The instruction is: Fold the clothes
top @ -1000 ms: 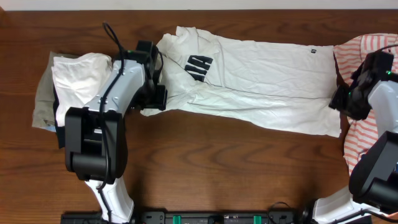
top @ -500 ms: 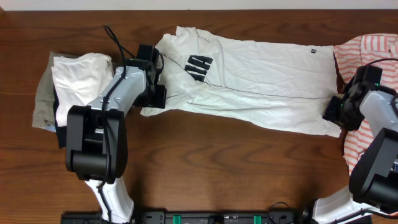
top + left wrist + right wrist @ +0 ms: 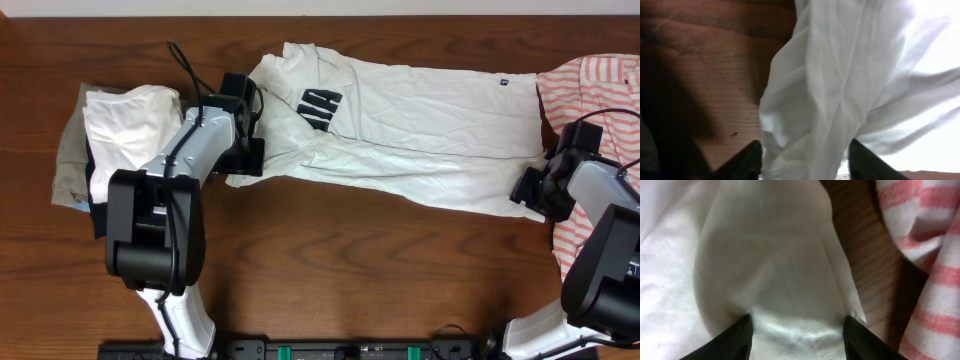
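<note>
Wood table (image 3: 380, 270), shirt (image 3: 420, 120) spread flat across the far half: logo end left, hem end right. Folded pile (image 3: 120, 130) at far left. Striped top (image 3: 600, 85) bunched just beside the shirt's right end.

Change over the last second:
- The right arm came off the middle of the shirt's right edge and swung nearer and slightly left.
- Right tool (image 3: 528, 188) now sits on the near right corner.
- Right wrist view: cloth puckers between the fingers (image 3: 737, 337) and the hem corner pokes out to the right. Reads as still closing on the shirt.
- Left tool (image 3: 248, 158) barely moved. It is parked at the shirt's near left edge, below the logo.
- Left wrist view: a bunched fold fills the gap between the fingers (image 3: 747, 162), and it is still closing on the shirt too.
- Shirt outline is the same as a second ago. Nothing is lifted yet.

What it means: neither end of the near edge is held yet, so setup for the first fold isn't done and the fold itself hasn't started.

Likely next: close both grippers and pull the near edge straight on the table.

Risks:
- The right grip will be on a thin corner and may slip.
- If the arms lift out of sync, the cloth skews.
- The striped top is close to the right arm and could get dragged.
</note>
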Controlling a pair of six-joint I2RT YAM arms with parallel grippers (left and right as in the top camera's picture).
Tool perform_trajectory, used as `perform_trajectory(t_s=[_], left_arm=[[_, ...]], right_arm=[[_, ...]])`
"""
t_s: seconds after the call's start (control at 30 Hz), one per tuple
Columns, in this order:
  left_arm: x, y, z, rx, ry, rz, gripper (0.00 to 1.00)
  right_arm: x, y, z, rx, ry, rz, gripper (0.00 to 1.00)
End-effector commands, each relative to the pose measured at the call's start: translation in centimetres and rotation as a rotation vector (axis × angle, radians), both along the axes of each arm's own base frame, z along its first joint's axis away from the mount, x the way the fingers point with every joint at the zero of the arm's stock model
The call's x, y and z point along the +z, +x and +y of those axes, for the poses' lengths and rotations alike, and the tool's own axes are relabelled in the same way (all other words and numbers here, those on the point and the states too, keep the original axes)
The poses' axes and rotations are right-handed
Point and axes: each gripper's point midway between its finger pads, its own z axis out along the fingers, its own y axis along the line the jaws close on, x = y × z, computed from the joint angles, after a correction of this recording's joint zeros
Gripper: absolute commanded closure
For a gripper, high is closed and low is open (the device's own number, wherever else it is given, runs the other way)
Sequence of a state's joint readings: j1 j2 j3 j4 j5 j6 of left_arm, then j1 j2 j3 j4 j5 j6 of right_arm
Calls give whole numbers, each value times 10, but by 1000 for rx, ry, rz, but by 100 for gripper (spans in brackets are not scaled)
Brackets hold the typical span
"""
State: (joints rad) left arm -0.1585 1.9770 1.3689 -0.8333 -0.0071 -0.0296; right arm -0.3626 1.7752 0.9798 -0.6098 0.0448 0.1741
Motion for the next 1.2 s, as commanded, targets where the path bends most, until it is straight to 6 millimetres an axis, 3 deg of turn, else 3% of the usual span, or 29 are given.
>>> perform_trajectory(t_s=[0.0,0.07,0.17,0.23,0.4,0.67,0.93,1.17], left_arm=[[-4,-2,4,1,16,15,57],[-3,-2,4,0,15,14,70],[-3,0,3,-1,14,7,89],[-3,2,3,-7,14,0,93],[-3,4,4,-32,19,-8,94],[3,22,32,-9,180,-89,94],[6,41,45,62,175,-168,94],[4,29,51,68,179,-116,94]], right_arm=[[-12,-9,2,-6,-3,24,56],[-14,-10,2,-6,-5,23,77],[-13,-12,-2,-10,-28,33,99],[-14,-13,-3,-10,-34,36,99],[-12,-16,-11,-18,-80,53,99],[-10,-25,-24,-29,-154,96,99],[-9,-31,-31,-33,-198,129,99],[-8,-32,-32,-28,-208,133,97]])
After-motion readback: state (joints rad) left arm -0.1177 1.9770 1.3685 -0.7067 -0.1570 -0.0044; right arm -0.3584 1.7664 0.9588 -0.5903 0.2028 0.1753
